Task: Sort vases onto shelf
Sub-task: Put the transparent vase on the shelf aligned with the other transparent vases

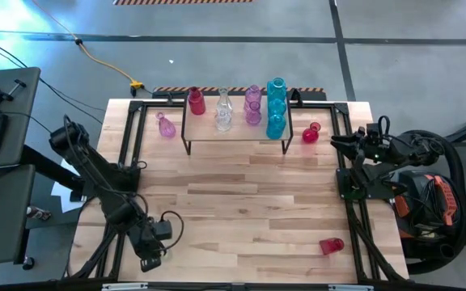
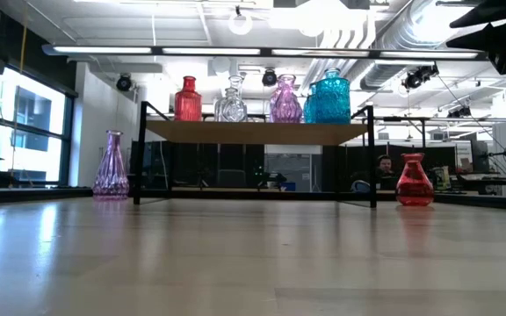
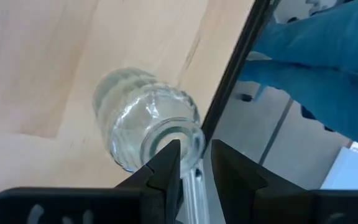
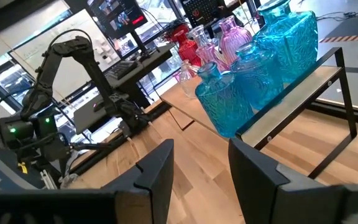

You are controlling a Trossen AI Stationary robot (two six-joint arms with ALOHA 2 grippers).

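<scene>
The shelf (image 1: 237,133) stands at the table's far middle. On it are a red vase (image 1: 196,101), a clear vase (image 1: 223,113), two pink vases (image 1: 252,105) and several teal vases (image 1: 276,109). A pink-purple vase (image 1: 167,127) stands on the table left of the shelf, and a red one (image 1: 311,133) stands to its right. Another red vase (image 1: 331,245) lies on its side near the table's right front. My left gripper (image 3: 194,152) is at the near left corner, part open at a clear ribbed vase (image 3: 135,112). My right gripper (image 4: 201,149) hangs open at the right edge, holding nothing. My left gripper is at the rim of the clear vase's mouth (image 3: 197,146), not yet gripping it. One finger (image 3: 166,168) reaches into the opening and the other (image 3: 229,168) stays outside. The fingers slant down from the near side. The body points away over the bare wood; whether it rests there does not show.
A black metal frame rail (image 3: 235,68) runs along the table edge beside the clear vase. A person in blue (image 3: 316,68) is beyond that edge. Bare wood lies between the shelf and the near edge (image 1: 241,210).
</scene>
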